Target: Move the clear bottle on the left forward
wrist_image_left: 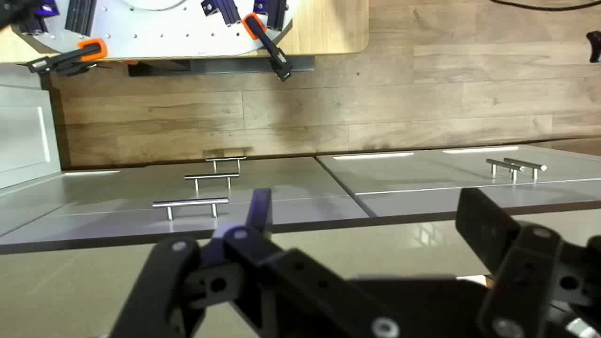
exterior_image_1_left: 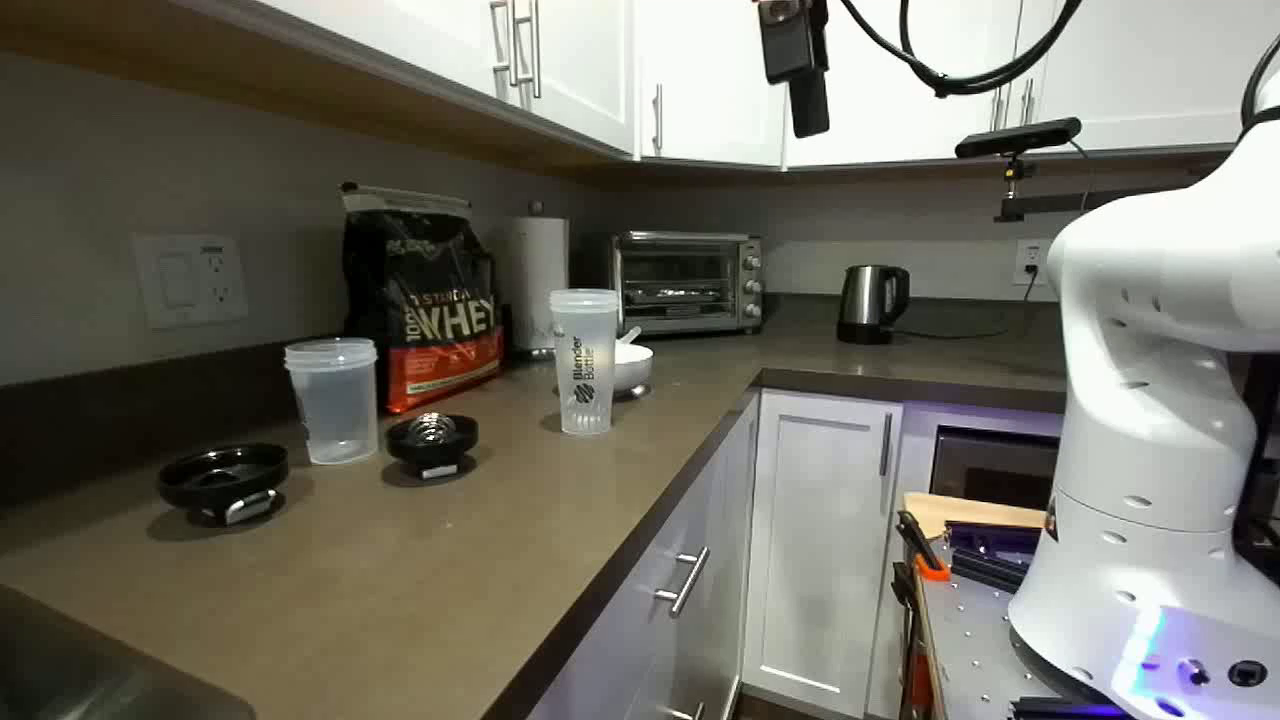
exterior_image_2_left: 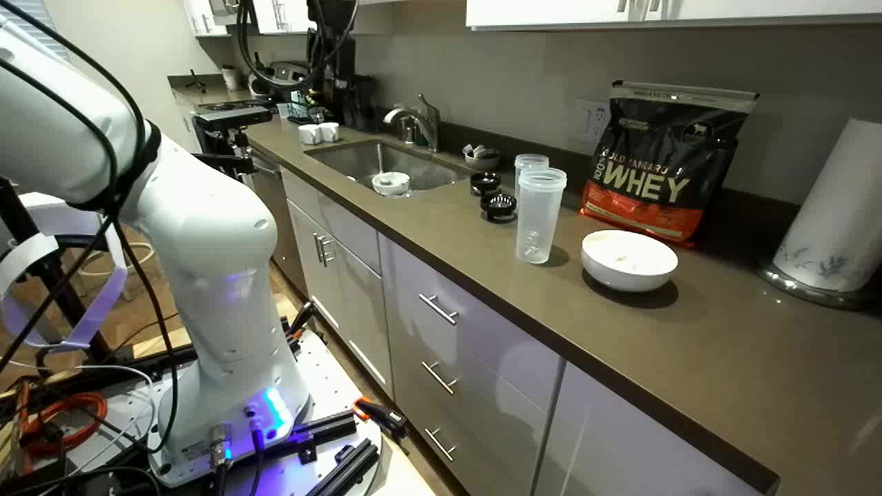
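The clear bottle, a wide frosted cup-like container, stands upright on the counter in an exterior view, left of the black bag. It also shows in an exterior view, partly hidden behind the taller narrow Blender Bottle. My gripper is open in the wrist view, with nothing between its fingers. It is high above the counter and apart from the clear bottle; part of it shows at the top edge of an exterior view. The clear bottle is not visible in the wrist view.
Two black lids lie beside the clear bottle. The black whey bag stands behind it against the wall. A white bowl, paper towel roll, toaster oven and kettle stand farther along. A sink is set in the counter.
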`<state>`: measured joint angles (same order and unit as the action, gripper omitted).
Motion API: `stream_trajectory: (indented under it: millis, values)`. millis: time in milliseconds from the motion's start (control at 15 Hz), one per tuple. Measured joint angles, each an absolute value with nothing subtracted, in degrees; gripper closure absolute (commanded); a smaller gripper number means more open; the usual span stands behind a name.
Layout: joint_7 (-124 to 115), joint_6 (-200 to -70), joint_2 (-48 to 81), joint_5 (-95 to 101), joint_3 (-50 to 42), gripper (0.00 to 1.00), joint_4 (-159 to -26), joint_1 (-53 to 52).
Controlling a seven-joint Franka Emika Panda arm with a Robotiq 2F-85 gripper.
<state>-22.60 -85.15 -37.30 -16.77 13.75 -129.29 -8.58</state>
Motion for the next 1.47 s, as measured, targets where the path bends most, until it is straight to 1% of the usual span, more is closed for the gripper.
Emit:
stream_trajectory:
  millis: [1067,1267,1467]
  values:
    - [-22.6,-85.3,-37.3,-16.8,14.1,0.0,-129.3,-8.5]
    - [-22.6,-87.9,-36.7,-16.2,15.5,0.0,-129.3,-8.3]
    - [-22.6,-93.6,-34.3,-13.6,17.6,0.0,-129.3,-8.3]
